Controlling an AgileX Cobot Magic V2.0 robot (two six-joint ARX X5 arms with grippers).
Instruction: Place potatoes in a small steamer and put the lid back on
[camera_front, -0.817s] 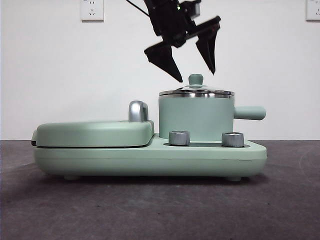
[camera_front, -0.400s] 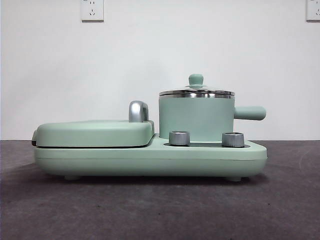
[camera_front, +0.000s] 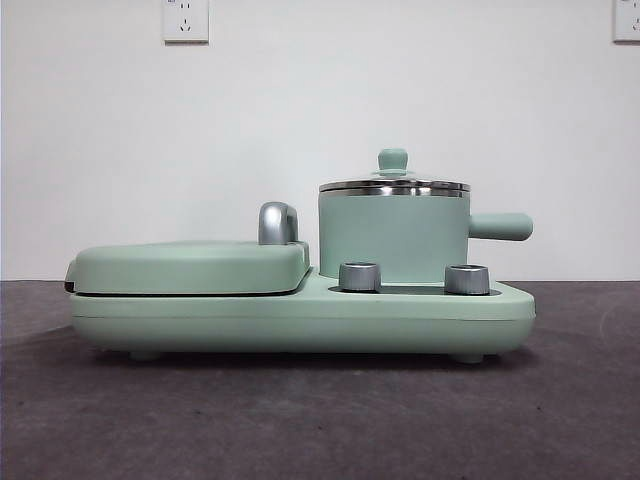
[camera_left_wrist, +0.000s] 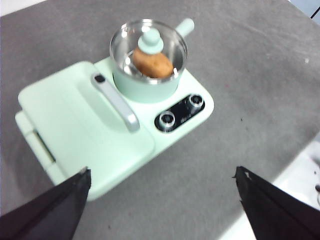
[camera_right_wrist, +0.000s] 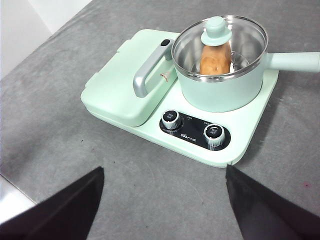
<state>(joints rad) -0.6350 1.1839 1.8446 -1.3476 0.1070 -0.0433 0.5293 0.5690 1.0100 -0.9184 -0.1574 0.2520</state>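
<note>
Potato (camera_right_wrist: 215, 59) sits inside the small steamer (camera_front: 393, 240), seen through the glass in both wrist views; oblong, orange-brown, lying on its side on the steel bottom. Lid (camera_right_wrist: 220, 42) is on the steamer, seated flat on the steel rim, mint knob (camera_front: 392, 160) upright on top. Front view hides the potato behind the steamer wall.

Steamer stands on the right part of the mint green cooker base (camera_front: 300, 320), stubby side handle (camera_front: 500, 226) pointing away from the griddle side. Flat rectangular griddle cover (camera_front: 185, 267) is closed, just beside the steamer, chrome handle (camera_right_wrist: 150, 70) along its edge nearest the pot. Two steel control dials (camera_right_wrist: 171, 119) sit on a black panel in front of the steamer, near each other but apart. Cooker rests on the dark grey bench (camera_front: 320, 420).

Left end effector (camera_left_wrist: 162, 200): jaws spread wide apart, empty, high above the bench, well apart from the cooker. Right end effector (camera_right_wrist: 165, 197): jaws likewise wide apart, empty, raised above the bench on the dial side of the cooker, touching nothing. Neither arm shows in the front view. White wall with two sockets (camera_front: 185, 20) behind.
</note>
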